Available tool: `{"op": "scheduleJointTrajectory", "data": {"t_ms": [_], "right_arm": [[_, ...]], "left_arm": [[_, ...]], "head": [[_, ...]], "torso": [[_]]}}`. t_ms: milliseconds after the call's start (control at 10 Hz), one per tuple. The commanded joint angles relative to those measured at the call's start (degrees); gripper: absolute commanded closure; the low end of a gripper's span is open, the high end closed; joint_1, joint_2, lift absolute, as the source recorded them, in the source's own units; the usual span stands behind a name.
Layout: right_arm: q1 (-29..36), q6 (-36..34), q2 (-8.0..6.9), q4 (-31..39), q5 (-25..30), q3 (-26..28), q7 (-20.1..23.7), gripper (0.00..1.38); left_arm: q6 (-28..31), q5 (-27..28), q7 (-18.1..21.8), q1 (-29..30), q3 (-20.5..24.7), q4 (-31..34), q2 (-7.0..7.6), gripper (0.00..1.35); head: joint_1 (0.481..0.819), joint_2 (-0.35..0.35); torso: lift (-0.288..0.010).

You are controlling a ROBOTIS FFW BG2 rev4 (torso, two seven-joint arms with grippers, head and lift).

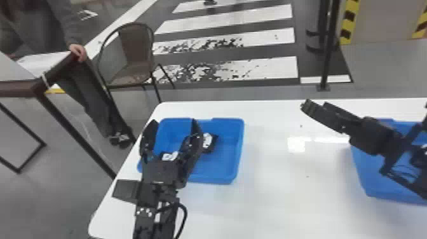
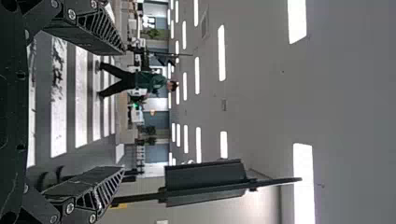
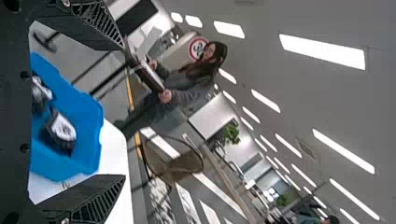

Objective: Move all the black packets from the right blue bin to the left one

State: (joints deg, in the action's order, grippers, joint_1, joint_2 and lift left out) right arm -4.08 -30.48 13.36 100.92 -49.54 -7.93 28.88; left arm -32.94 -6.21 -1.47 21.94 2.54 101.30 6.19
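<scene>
In the head view my left gripper [image 1: 174, 123] is over the left blue bin [image 1: 223, 171], fingers spread, nothing between them. One black packet with a white label [image 1: 208, 143] lies in that bin; another label [image 1: 169, 156] shows between the fingers. My right gripper [image 1: 315, 107] points leftward above the table, its arm crossing over the right blue bin [image 1: 378, 187] and hiding much of its inside. The left wrist view has the left gripper [image 2: 123, 109] open. From the open right gripper [image 3: 123, 111], the left bin [image 3: 88, 116] shows with two packets, one [image 3: 61, 129] beside another [image 3: 41, 94].
A white table [image 1: 279, 197] carries both bins, with a wide gap between them. Beyond its far left edge stand a chair [image 1: 133, 54] and a brown-framed table [image 1: 19, 87]. A dark post [image 1: 327, 47] rises from the floor behind.
</scene>
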Motion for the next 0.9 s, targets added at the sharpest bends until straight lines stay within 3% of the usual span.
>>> {"op": "scheduleJointTrajectory", "data": {"t_ms": [0,100,300,400,800], "right_arm": [[1.7,1.0,-0.17,3.1,9.4,5.0,-1.5,0.04],[3.4,0.7,-0.53,5.9,15.6,8.8,-3.6,0.05],[8.6,-6.9,-2.02,14.3,27.6,17.1,-8.6,0.07],[11.3,-11.0,-2.72,17.8,31.0,20.4,-10.3,0.07],[18.0,-21.7,-3.78,24.3,36.4,23.7,-16.5,0.11]], "left_arm": [[-4.0,-4.3,0.0,2.8,-3.0,2.8,-0.13,0.19],[-6.6,-5.4,-0.2,3.7,-4.6,3.4,-0.3,0.19],[-9.0,-8.1,-0.3,5.1,-7.0,3.7,-0.48,0.18],[-9.0,-8.4,-0.3,5.5,-8.0,4.1,-0.04,0.18],[-8.4,-9.2,-0.3,5.9,-8.4,4.5,-0.04,0.18]], "head": [[0.686,0.279],[0.683,0.236],[0.688,0.122],[0.695,0.061],[0.695,-0.08]], "torso": [[-0.14],[-0.14],[-0.14],[-0.14],[-0.14]]}}
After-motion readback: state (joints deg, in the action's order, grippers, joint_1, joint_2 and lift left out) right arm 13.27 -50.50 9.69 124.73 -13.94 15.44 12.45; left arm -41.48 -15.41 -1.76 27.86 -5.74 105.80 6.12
